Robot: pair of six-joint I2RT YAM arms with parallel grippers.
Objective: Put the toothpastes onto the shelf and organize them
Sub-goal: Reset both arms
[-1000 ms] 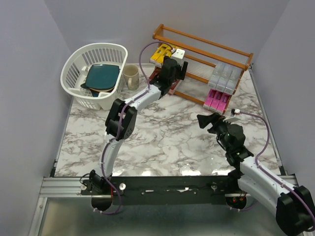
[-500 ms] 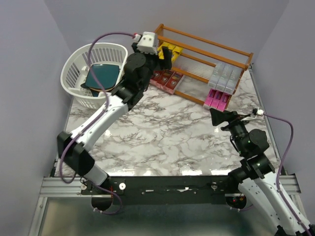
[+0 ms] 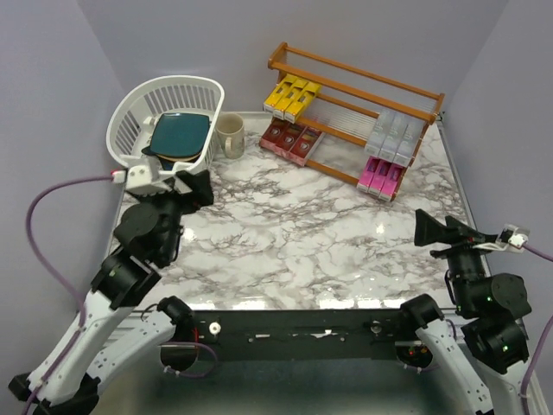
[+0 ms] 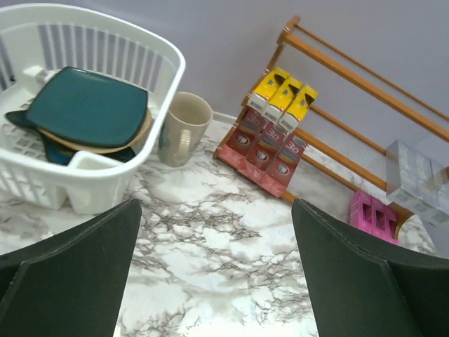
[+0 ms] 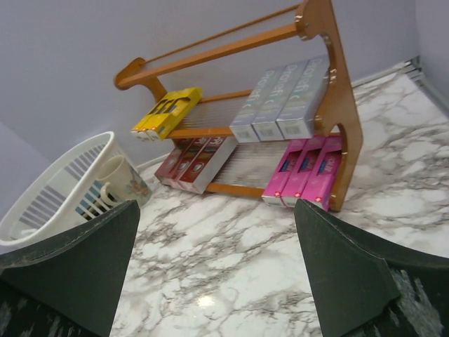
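Your shelf [image 5: 339, 105], at the table's far right corner, holds the toothpastes [image 3: 380, 177] (threes by colour) — the far-left basket [image 3: 121, 143] holds a teal plate [image 3: 180, 134]. Both jaws gape, empty.

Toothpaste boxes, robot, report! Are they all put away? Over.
Left hand and right hand open, empty. Yellow, red, silver and pink toothpaste cartons all on the reddish-brown wooden shelf, grouped by colour. Nothing in the way.
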